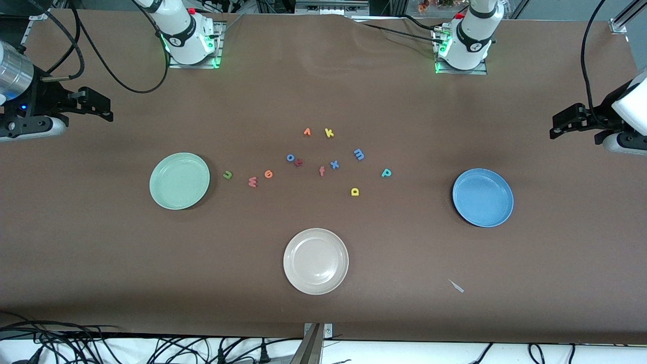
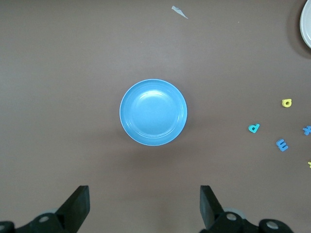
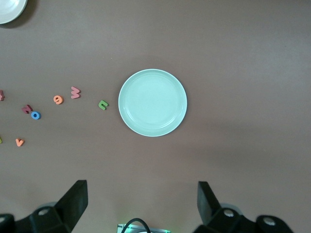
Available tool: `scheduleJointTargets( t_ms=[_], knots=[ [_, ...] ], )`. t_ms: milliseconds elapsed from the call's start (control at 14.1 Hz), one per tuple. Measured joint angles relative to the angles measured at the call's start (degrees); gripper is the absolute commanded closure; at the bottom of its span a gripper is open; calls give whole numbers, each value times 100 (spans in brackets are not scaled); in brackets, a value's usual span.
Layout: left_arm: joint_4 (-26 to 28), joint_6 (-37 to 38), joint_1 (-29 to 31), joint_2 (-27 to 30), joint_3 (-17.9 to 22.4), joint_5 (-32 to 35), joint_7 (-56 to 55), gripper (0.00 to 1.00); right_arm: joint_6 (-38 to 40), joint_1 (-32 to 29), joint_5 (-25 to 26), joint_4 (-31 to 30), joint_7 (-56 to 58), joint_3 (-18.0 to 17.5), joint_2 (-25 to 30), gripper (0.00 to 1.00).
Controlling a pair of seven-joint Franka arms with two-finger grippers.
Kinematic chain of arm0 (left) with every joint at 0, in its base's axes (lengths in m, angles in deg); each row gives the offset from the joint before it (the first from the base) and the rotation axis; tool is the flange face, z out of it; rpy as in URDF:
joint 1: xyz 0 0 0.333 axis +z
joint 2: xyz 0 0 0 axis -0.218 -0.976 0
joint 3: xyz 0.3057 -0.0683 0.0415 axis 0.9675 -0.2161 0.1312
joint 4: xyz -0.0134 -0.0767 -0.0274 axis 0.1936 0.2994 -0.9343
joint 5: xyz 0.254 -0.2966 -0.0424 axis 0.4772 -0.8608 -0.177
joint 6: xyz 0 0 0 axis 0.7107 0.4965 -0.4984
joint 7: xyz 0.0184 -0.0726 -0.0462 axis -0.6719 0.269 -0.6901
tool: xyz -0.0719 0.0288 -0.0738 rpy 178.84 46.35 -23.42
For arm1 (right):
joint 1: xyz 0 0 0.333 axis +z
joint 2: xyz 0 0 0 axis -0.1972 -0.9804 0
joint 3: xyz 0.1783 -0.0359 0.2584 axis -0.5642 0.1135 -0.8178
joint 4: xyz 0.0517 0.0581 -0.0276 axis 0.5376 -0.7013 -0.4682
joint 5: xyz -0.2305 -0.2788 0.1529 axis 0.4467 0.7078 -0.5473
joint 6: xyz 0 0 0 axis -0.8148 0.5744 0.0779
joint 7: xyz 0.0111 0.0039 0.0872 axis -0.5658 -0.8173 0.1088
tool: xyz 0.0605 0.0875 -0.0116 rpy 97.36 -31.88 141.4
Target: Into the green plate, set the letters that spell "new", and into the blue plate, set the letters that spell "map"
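Fingers wide apart on both: your right gripper (image 1: 103, 108) hangs empty at the right arm's end of the table (image 1: 101, 263), your left gripper (image 1: 558, 126) hangs empty at the left arm's end.

Across the front view: green plate (image 1: 179, 181) bare. Just beside it the olive n (image 1: 227, 175), then salmon w (image 1: 252, 182) and orange e (image 1: 268, 174), close together; a pinch on one could nudge the other. Mid-cluster is the trap: blue o (image 1: 290, 157) touches a dark-red letter (image 1: 298, 162), with salmon f (image 1: 322, 171), blue x (image 1: 334, 164), orange v (image 1: 307, 132) and yellow k (image 1: 329, 133) around, so you could grab a wrong look-alike. Blue m (image 1: 358, 154), teal p (image 1: 385, 173) and yellow a (image 1: 355, 191) sit apart, easy picks. Blue plate (image 1: 482, 197) bare. Beige plate (image 1: 316, 261) nearest the camera; don't drop there.

Tiny flat letters may slip. Plenty of open table round both plates; edges well off.
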Motion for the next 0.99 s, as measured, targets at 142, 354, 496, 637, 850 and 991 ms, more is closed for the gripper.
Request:
scheduleJointTargets(
  t_ms=[142, 354, 496, 637, 850, 991],
  knots=[
    [0, 0, 0, -2, 0, 0, 0, 0, 7, 0, 2, -1, -12, 0, 0, 0],
    [0, 0, 0, -2, 0, 0, 0, 0, 10, 0, 9, -1, -15, 0, 1, 0],
    [0, 0, 0, -2, 0, 0, 0, 0, 12, 0, 10, -1, -19, 0, 1, 0],
    [0, 0, 0, -3, 0, 0, 0, 0, 14, 0, 11, -10, -35, 0, 1, 0],
    [0, 0, 0, -3, 0, 0, 0, 0, 6, 0, 12, -45, -45, 0, 2, 0],
    [0, 0, 0, -3, 0, 0, 0, 0, -40, 0, 12, -103, -50, 0, 27, 0]
  ],
)
